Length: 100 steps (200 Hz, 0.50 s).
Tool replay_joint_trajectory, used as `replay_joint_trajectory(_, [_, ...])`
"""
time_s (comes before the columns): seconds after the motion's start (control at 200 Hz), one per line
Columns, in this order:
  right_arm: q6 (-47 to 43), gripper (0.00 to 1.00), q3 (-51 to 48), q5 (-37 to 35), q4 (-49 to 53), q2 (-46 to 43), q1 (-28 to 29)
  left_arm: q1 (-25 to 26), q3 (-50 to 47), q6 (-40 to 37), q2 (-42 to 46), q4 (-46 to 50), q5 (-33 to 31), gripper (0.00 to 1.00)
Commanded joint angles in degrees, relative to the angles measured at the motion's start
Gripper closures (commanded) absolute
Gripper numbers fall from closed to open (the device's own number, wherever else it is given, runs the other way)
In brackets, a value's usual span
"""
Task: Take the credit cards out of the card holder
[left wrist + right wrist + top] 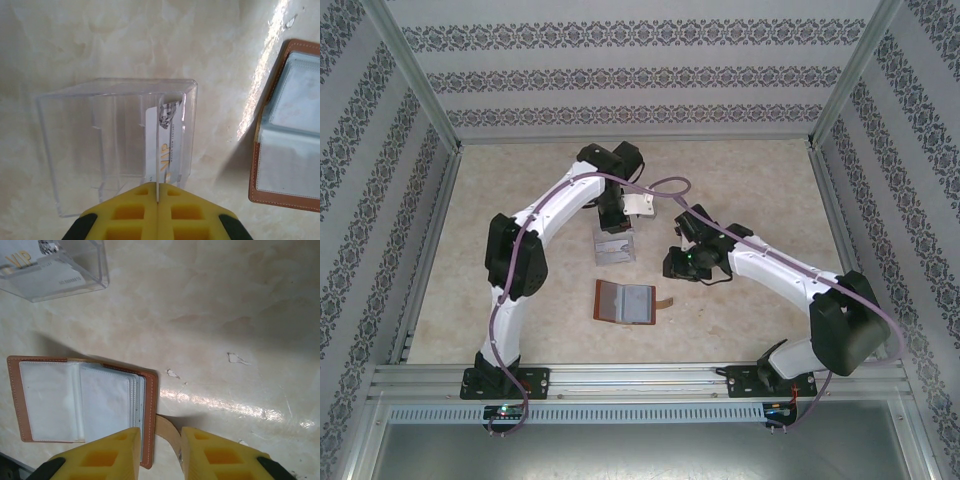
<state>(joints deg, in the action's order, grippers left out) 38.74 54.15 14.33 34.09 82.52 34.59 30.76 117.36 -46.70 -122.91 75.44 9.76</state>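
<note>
Two arms are bolted at the near edge of the beige marbled table (740, 200). Closest to that edge, roughly midway between the left and right edges, lies the small reddish-brown leather folding card holder (625, 302). It is spread open and flat with its inside up, showing stacked pale grey-blue pockets (107, 405). Whether any pocket has a card in it I cannot tell. Its little tan strap tab (167, 432) lies flat on the table, pointing toward the right edge.

The right gripper (160, 434), with yellow fingers, hangs farther in than that tab. In the right wrist view the tab lies in the gap between the two fingers, which stand partly apart and grip nothing. They do not touch the tab.

Farther in, about the middle of the table and just beyond the card holder, stands the clear transparent rectangular plastic tray (70, 150). One white plastic credit card (171, 150) with gold "VIP" lettering rests inside it, on the side nearer the card holder.

Farthest from the near edge, the left gripper (158, 190) hangs over the tray with its yellow fingers pressed together. They pinch a second card (159, 125), thin and pale and seen edge-on from the left wrist. It juts from the seam between the fingers and reaches out over the tray, alongside the lettered card.
</note>
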Motion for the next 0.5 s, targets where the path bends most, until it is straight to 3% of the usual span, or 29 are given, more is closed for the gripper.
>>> replay_joint_trajectory(0.0, [-0.2, 0.71, -1.1, -1.2, 0.4, -1.6, -0.7, -0.6, 0.7, -2.3, -1.0, 4.4, -1.2, 1.0])
replay_joint_trajectory(0.495, [0.3, 0.71, -2.4, -1.1, 0.1, -1.9, -0.8, -2.1, -4.4, -4.2, -2.8, 1.6, 2.5, 1.0])
